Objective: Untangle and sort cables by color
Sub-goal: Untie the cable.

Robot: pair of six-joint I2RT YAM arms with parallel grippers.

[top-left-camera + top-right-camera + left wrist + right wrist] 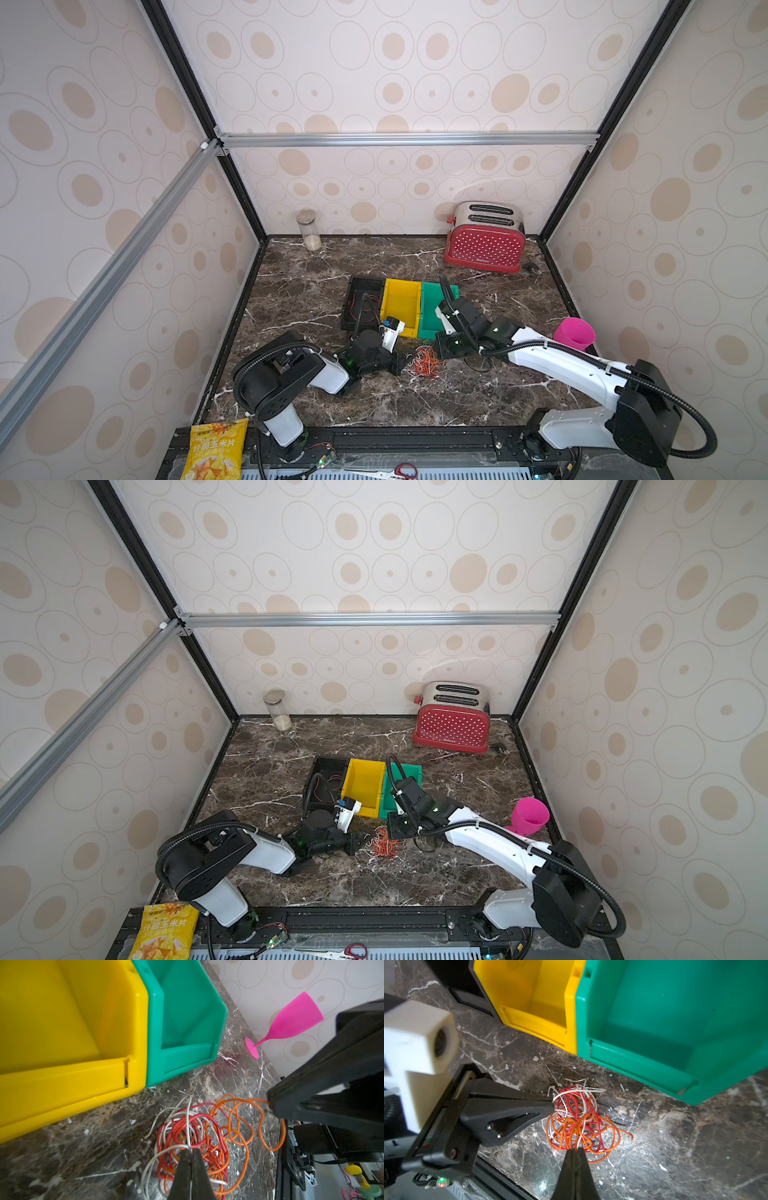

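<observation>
Cables (426, 361), red/white/orange: one tangle on counter, 6 o'clock of green bin (430, 308). Left pincer (190, 1150) was clamped on white cable (188, 1118); right pincer (576, 1149) clamped on orange cable (259, 1100). Few red strands lay in black bin (365, 284); yellow bin (401, 299) & green bin empty. Sorting approx. just begun.

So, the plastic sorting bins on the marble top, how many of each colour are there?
Black bin: 1
Yellow bin: 1
Green bin: 1
Total: 3
</observation>
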